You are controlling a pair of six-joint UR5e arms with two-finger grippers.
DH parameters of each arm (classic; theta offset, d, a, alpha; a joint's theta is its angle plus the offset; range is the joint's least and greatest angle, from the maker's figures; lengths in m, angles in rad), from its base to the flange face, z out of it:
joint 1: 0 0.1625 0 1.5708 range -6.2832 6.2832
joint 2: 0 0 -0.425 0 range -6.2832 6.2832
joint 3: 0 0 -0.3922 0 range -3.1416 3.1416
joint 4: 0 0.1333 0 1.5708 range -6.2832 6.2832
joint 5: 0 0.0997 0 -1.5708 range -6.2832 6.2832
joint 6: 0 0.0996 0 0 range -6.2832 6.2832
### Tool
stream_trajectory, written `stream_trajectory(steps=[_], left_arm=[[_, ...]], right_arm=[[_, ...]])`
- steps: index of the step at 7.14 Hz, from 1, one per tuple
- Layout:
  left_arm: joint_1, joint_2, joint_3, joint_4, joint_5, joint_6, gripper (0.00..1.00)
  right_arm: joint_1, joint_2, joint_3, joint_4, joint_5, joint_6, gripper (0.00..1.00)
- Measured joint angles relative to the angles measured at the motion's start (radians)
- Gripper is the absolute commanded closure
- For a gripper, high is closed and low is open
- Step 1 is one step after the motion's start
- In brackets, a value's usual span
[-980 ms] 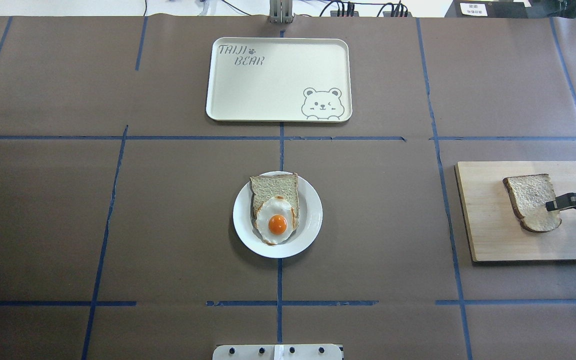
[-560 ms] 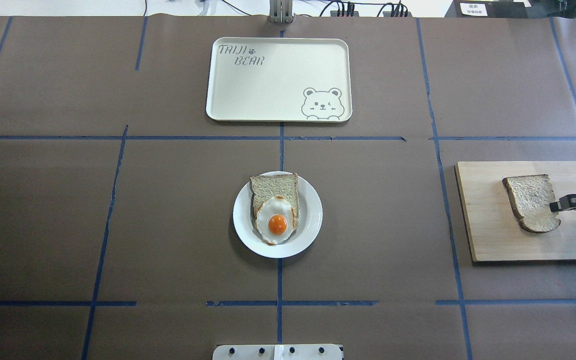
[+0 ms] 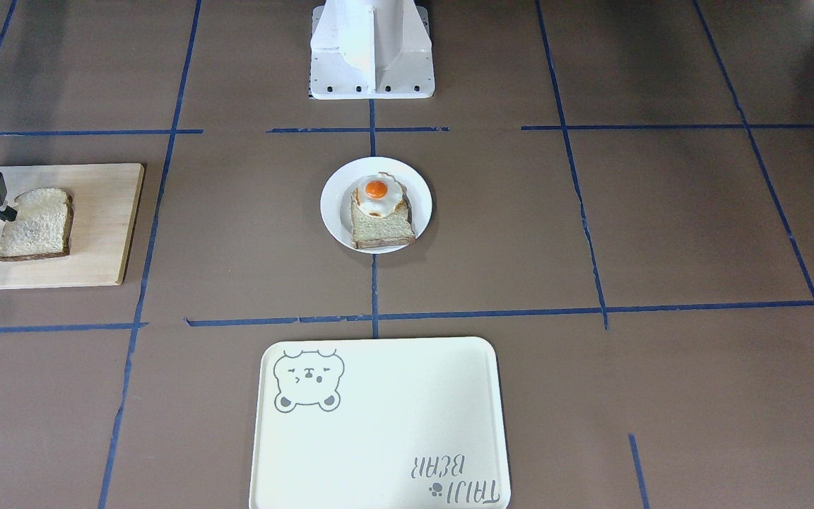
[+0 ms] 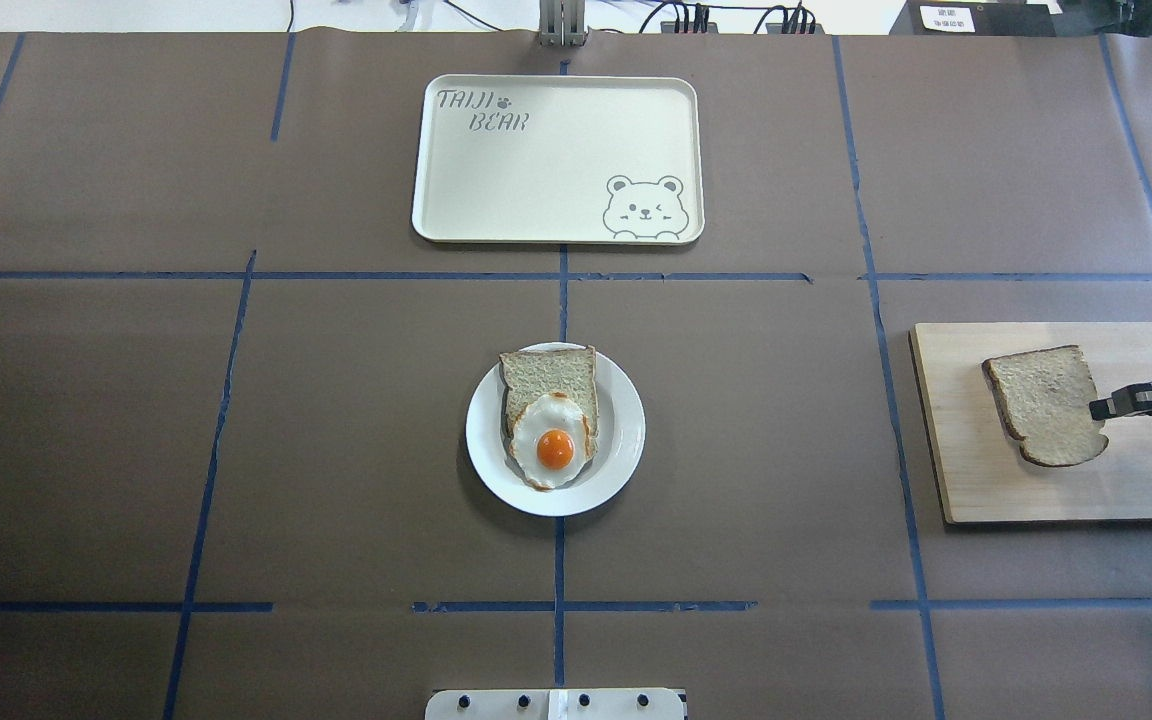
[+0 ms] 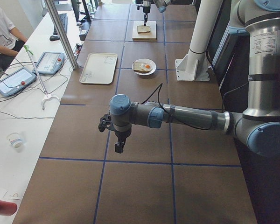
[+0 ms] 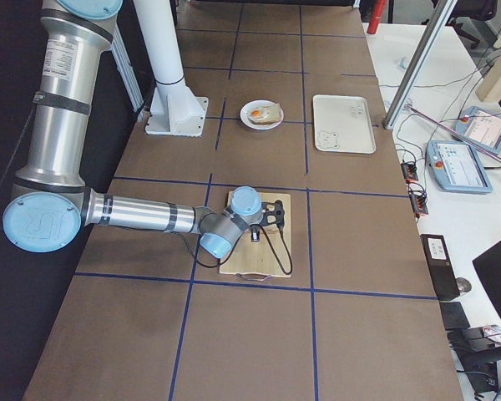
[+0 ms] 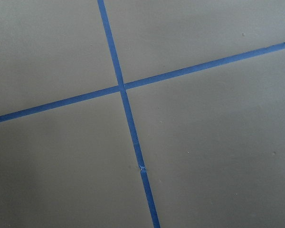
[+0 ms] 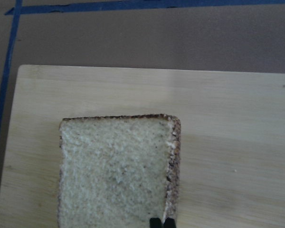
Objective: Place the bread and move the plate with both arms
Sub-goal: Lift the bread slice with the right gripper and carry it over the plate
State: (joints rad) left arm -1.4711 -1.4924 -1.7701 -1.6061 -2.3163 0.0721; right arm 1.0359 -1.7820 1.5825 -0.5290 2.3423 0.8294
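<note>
Since a second ago the bread point(image 4: 1041, 405) has slid toward 9 o'clock over the cutting board point(image 4: 1146, 480), and its face looks a little larger with a shadow under its 6 o'clock edge. I judge it lifted, or at least tipped up, off the wood. The right claw point(image 4: 1101, 408) has drawn with it, its two tips nearly closed on the crust at the slice's 3 o'clock edge. The wrist view shows those tips close together on that rim. So the pick-up looks made, and the carry to the plate point(image 4: 626, 430) is the next step.

That plate sits well apart at 9 o'clock from the board, already bearing another slice point(image 4: 548, 372) with a fried egg point(image 4: 554, 445) on top. The tray point(image 4: 556, 160) lies at 12 o'clock from the plate.

The left claw point(image 5: 118, 145) hangs over bare table point(image 4: 336, 450) far from everything; whether it is open I cannot tell.

Brown paper marked with blue tape point(image 4: 561, 300) covers the table. A side bench holds teach pendants point(image 5: 50, 62), with a seated person point(image 5: 2, 32) beside it.
</note>
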Motion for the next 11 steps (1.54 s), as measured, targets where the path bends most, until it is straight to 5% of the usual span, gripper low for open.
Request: stream_trajectory(steps=[3, 6, 8, 11], left_arm=[[0.0, -0.003, 0.0, 0.0, -0.001, 0.0, 0.0], [0.0, -0.005, -0.001, 0.0, -0.003, 0.0, 0.0], [0.0, -0.008, -0.002, 0.0, -0.003, 0.0, 0.0], [0.0, -0.009, -0.002, 0.0, -0.003, 0.0, 0.0]], right_arm=[[0.016, 0.048, 0.1, -0.03, 0.076, 0.024, 1.0], [-0.038, 0.283, 0.118, -0.105, 0.093, 0.147, 1.0], [-0.154, 0.46, 0.12, -0.154, -0.011, 0.298, 1.0], [-0.402, 0.625, 0.102, -0.172, -0.294, 0.44, 1.0]])
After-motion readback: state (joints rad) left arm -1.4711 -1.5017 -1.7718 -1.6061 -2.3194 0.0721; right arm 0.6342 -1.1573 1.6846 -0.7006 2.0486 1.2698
